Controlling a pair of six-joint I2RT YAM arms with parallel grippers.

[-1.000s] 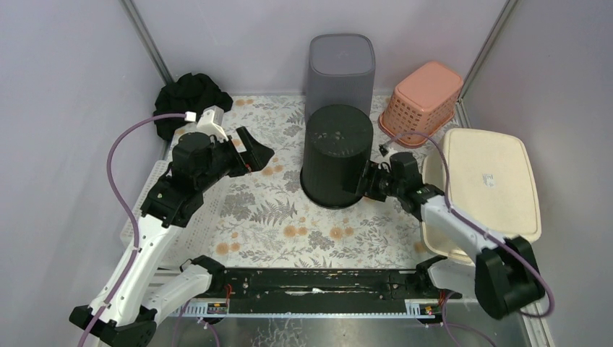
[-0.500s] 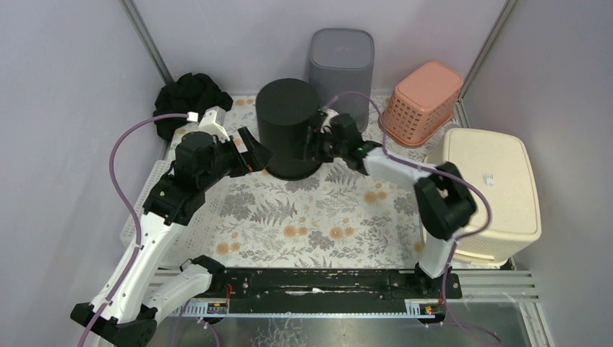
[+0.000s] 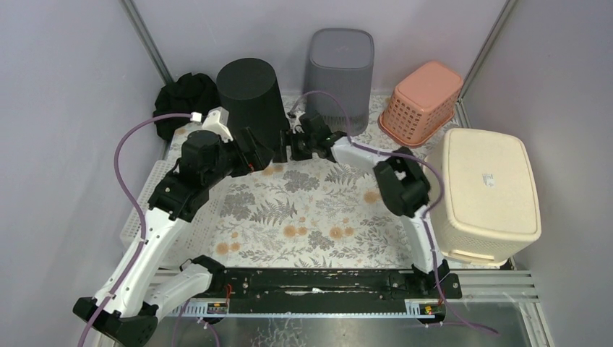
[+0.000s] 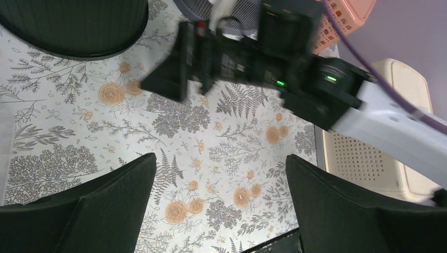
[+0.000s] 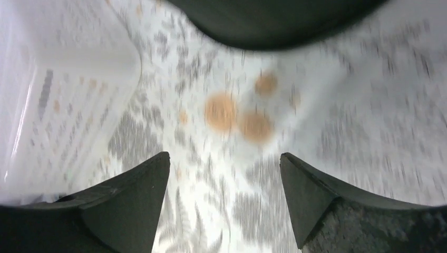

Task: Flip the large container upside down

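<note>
The large black round container (image 3: 249, 97) stands at the back left of the floral mat, wide rim down and closed end up. It shows at the top left of the left wrist view (image 4: 74, 26) and, blurred, at the top of the right wrist view (image 5: 274, 21). My right gripper (image 3: 283, 148) is open and empty, low beside the container's right base; its jaws stand apart over the mat (image 5: 225, 158). My left gripper (image 3: 262, 153) is open and empty just in front of the container, above the mat (image 4: 220, 163). The right gripper also shows in the left wrist view (image 4: 174, 68).
A grey bin (image 3: 341, 69) stands at the back centre and a pink basket (image 3: 421, 101) at the back right. A cream perforated container (image 3: 484, 191) sits upside down on the right. A black cloth (image 3: 181, 97) lies at the back left. A white tray (image 3: 141, 217) borders the left.
The black container has slid from the mat's middle to the back left, with my right gripper moving left alongside it. My left arm has barely moved.
</note>
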